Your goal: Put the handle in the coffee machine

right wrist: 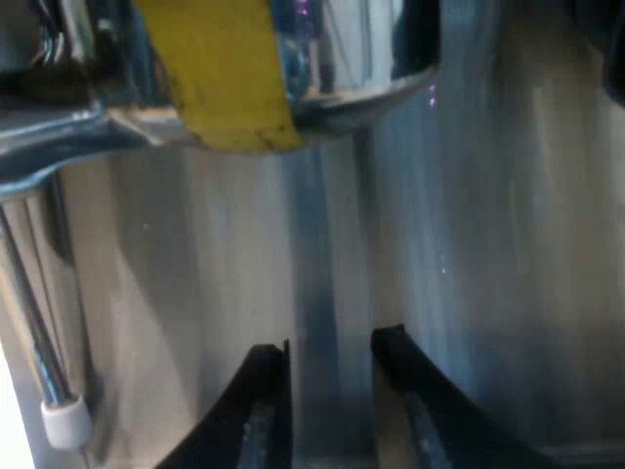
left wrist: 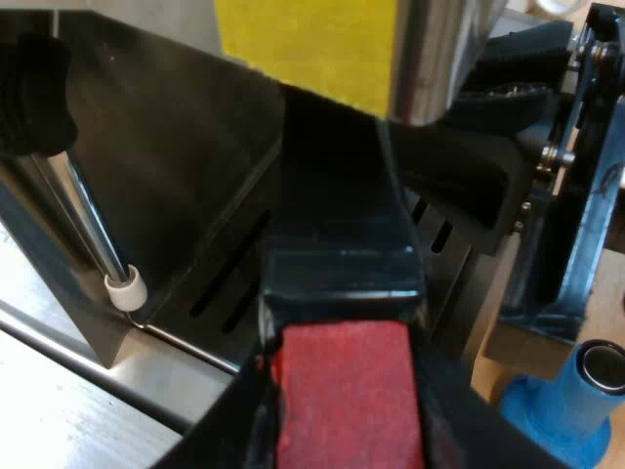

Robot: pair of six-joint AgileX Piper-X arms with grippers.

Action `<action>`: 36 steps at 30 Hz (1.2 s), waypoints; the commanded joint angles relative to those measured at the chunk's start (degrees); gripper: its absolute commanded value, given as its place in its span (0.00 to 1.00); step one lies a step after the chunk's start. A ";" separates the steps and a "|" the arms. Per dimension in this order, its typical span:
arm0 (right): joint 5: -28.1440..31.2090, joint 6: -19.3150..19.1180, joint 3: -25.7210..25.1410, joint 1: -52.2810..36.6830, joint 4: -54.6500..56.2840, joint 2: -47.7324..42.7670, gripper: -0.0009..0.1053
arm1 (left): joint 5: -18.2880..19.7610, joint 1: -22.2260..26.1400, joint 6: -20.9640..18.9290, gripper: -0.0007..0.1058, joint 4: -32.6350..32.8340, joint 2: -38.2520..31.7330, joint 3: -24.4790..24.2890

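The handle is lying with its long axis running straight away from my left tool, and its dark shaft is reaching in under the machine's brew head, the one wearing the yellow tape. My left tool is clenching the handle's red end, one finger pressing on either side of it. The metal basket end is hiding in the shadow below the brew head, so I cannot tell whether it is seated or only hanging beneath the ring.

I am judging the insertion to be under way but not locked. The shaft is pointing out from the machine over the slotted drip tray. The coming move is looking like a lift into the ring and then a sideways swing of the red end. The left arm is the one doing it, since it is carrying the handle.

My right tool is hovering released, its fingers standing apart with nothing between them. It is facing the machine's steel front just below the taped brew head.

The steam wand with its white tip is hanging beside the drip tray, near enough that I am watching it during the swing. A blue tamper is standing on the worktop close by the machine's base.
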 commanded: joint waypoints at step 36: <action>-1.53 -12.03 -5.43 -2.92 -13.90 -1.13 0.23 | 5.97 -0.16 -0.65 0.01 -1.98 -1.29 -1.18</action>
